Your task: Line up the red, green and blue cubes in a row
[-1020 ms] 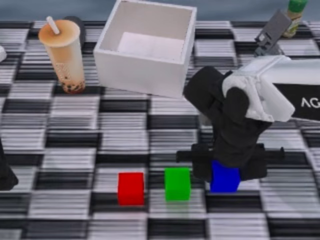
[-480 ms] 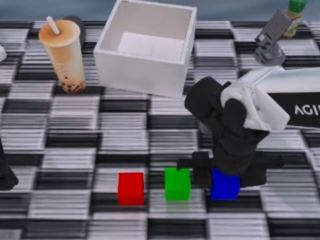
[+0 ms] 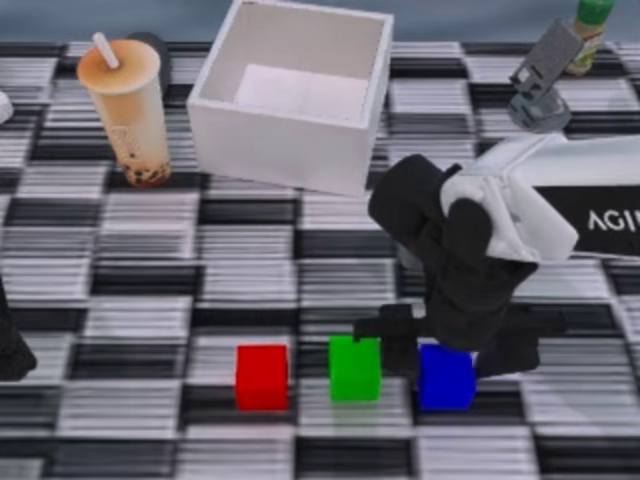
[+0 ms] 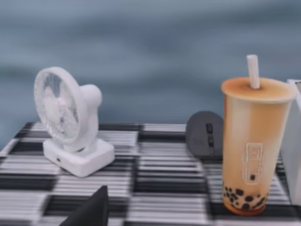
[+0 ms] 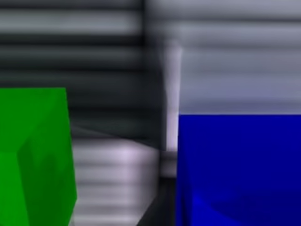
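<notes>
Here the three cubes sit in a row near the front edge of the counter, all small, plain and glossy: the red cube at the left, the green cube in the middle, the blue cube at the right. Small gaps separate them, and the blue one lies slightly nearer than the green.

The right gripper hangs directly over the blue cube, its black body covering the cube's far edge. One dark finger stands between green and blue, the other just right of the blue cube. Whether the jaws are clenched on the cube or released, I cannot tell. The white forearm reaches in from the right.

Behind the row, a large white square box stands open-topped at the far middle. A tall cup of bubble tea with a straw stands far left, with a dark round object just behind it. At the far right are a small grey device and a green-capped bottle. Nothing stands between the red and green cubes.

The left gripper is parked at the left edge of the counter; its jaws cannot be judged.

The left wrist view shows the bubble tea from the side, pearls at its base, the dark round object beside it, and a white desk fan that the top view does not show. The right wrist view sits very close to the counter, filled by a face of the green cube and the blue cube, apart from each other.
</notes>
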Tool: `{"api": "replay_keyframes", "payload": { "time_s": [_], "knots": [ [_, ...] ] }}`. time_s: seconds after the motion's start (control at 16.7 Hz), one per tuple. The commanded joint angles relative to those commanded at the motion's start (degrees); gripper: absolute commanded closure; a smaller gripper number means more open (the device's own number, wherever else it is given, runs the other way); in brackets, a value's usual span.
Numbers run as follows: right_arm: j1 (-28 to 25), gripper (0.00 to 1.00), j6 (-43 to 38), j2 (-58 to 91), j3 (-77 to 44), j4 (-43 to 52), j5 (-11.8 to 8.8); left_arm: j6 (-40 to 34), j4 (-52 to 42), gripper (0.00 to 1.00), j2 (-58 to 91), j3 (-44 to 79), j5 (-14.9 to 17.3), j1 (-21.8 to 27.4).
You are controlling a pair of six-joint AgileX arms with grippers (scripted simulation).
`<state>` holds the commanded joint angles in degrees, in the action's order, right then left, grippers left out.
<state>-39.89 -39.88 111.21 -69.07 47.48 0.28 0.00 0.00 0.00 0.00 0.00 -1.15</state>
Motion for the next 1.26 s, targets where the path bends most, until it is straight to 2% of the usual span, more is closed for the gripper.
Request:
{"api": "replay_keyframes", "payload": {
  "time_s": [0.12,0.18,0.78,1.08,1.26],
  "knots": [
    [0.0,0.02,0.0,0.0,0.0,0.0,0.0,0.0,0.0,0.0,0.0,0.0,0.0,0.0],
    [0.0,0.0,0.0,0.0,0.0,0.0,0.0,0.0,0.0,0.0,0.0,0.0,0.0,0.0],
    [-0.11,0.0,0.07,-0.33,-0.85,1.0,-0.01,0.0,0.0,0.0,0.0,0.0,0.0,0.0],
    [-0.38,0.0,0.02,-3.86,-7.23,11.69,-0.07,0.0,0.0,0.0,0.0,0.0,0.0,0.0],
    [-0.41,0.0,0.14,-5.54,-9.52,15.03,-0.03,0.0,0.0,0.0,0.0,0.0,0.0,0.0]
  ]
}}
